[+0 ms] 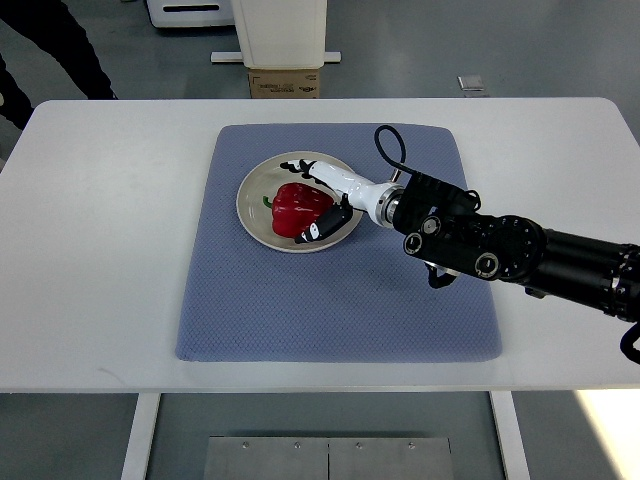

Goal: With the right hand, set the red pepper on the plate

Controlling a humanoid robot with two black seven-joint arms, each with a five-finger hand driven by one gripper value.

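The red pepper [288, 208] lies on the cream plate [252, 190], which sits on the upper middle of a blue-grey mat [340, 300]. My right hand [303, 200] reaches in from the right over the plate. Its white fingers [318, 172] stretch along the plate's far rim, a small gap away from the pepper. The black-tipped thumb [322, 226] lies against the pepper's lower right side. The hand is spread around the pepper rather than closed on it. My left arm does not show.
The mat lies on a white table [100, 250]. Beyond the far edge stand a cardboard box [285, 82] and a white unit [280, 30]. A person's dark clothing [50, 50] shows at the top left corner.
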